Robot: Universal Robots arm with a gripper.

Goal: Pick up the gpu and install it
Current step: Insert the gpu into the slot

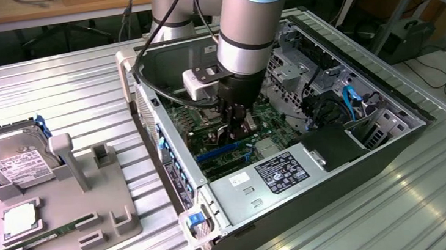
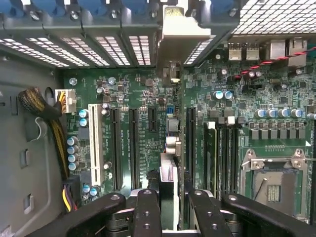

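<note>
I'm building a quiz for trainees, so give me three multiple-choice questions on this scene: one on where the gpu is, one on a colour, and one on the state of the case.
1. Where is the gpu? A on the floor; B between the fingers, inside the case; C on the table.
2. The memory stick is: A green; B red; C white.
3. The case is: A closed; B open; C upside down.

Answers: B, the wrist view shows it edge-on over the motherboard. A, it lies green on the tray. B, its inside shows.
</note>
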